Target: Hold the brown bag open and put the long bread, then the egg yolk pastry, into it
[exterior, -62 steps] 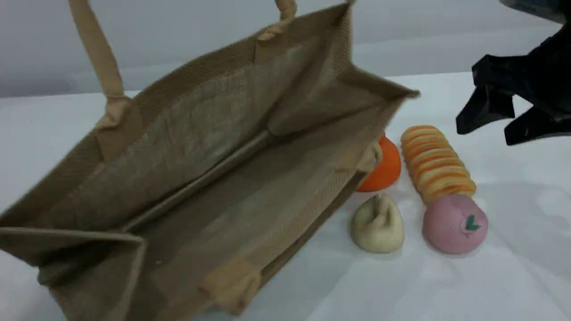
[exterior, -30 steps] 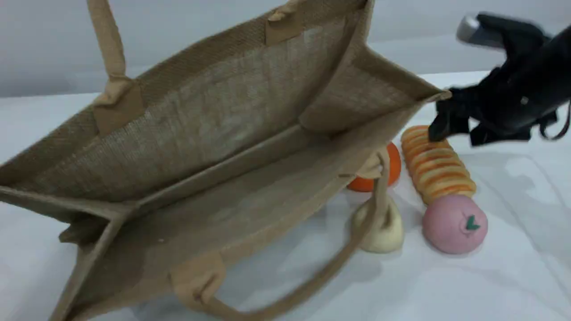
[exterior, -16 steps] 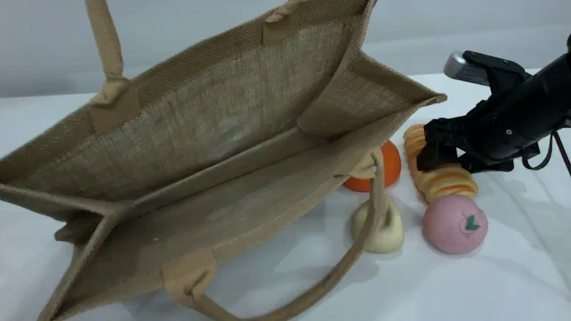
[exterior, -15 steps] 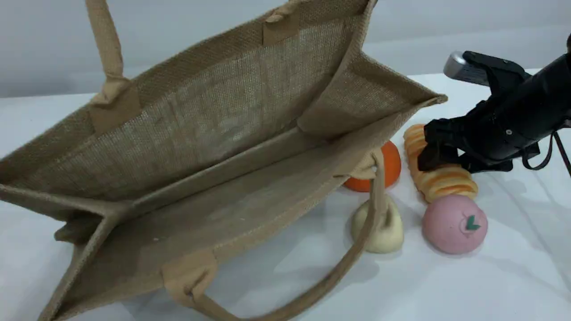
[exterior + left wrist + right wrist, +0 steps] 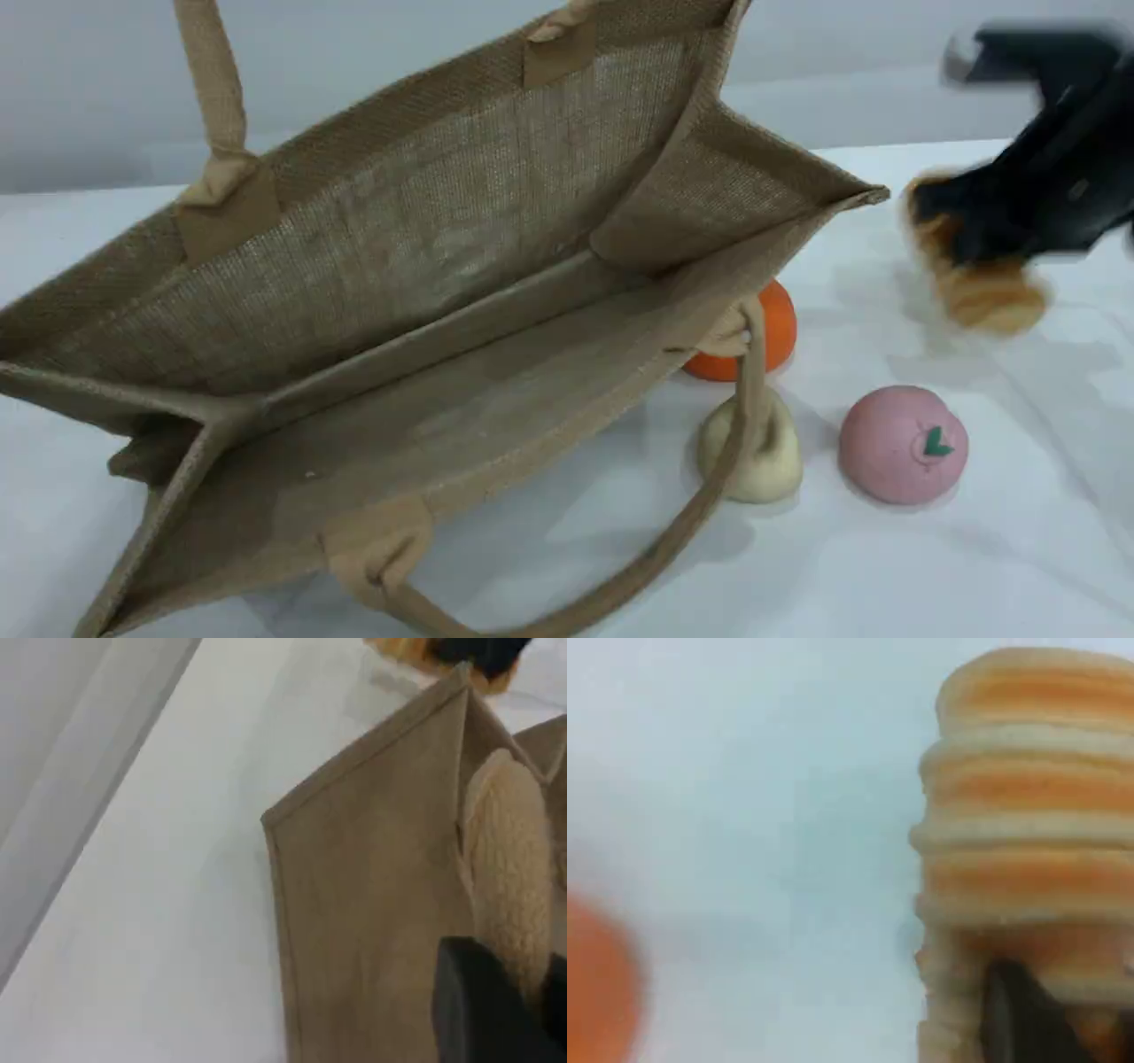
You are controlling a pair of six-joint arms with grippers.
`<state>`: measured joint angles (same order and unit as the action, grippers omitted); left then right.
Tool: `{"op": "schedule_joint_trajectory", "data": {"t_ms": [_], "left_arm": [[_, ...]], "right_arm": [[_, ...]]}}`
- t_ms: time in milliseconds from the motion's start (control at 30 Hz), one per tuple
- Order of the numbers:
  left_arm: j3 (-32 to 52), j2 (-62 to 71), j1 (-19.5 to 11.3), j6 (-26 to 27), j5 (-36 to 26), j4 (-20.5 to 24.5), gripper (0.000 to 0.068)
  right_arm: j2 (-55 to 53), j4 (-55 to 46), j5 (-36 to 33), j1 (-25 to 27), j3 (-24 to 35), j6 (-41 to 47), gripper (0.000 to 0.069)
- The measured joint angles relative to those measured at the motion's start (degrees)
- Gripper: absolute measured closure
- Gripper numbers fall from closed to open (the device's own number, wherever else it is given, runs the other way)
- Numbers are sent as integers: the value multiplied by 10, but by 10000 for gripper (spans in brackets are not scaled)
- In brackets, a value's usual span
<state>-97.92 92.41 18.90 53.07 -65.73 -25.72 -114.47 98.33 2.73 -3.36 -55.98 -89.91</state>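
Woven jute fills the foreground as the brown bag (image 5: pixel 425 292) is lying tilted on the white table (image 5: pixel 886 567), mouth gaping toward the camera, its near handle (image 5: pixel 673 540) drooping over the egg yolk pastry (image 5: pixel 762 456). A pink ball (image 5: pixel 902 443) is sitting just beside the pastry, and an orange dome (image 5: pixel 771 332) is peeking out behind the bag's corner. Farther back at right, the right gripper (image 5: pixel 992 239), blurred, is clamping the long bread (image 5: pixel 983 292) clear of the table. The left gripper (image 5: pixel 509 1010), jaws closed, is gripping the bag's far handle (image 5: pixel 507 868).
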Motion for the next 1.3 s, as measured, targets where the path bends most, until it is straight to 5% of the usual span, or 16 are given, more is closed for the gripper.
{"op": "schedule_joint_trajectory", "data": {"t_ms": [167,333,667,900,1100,1300], "left_arm": [[0,0,0,0,-1,0,596],[0,0,0,0,-1,0,596],[0,0,0,0,-1,0,596],[0,0,0,0,-5,-27,596],[0,0,1,0,-5,-34,596],[0,0,1,0,-6,-52,596]], "right_arm": [[116,18,78,0,33,0,587],[242,18,42,-1,108,-1,588],[450,-4,-278,-1,289,78,595],[428,-63,-481,-1,301,165,605],[400,-61,-582,-35,298,157,608],[355,17,-544,-138,298,102,609]]}}
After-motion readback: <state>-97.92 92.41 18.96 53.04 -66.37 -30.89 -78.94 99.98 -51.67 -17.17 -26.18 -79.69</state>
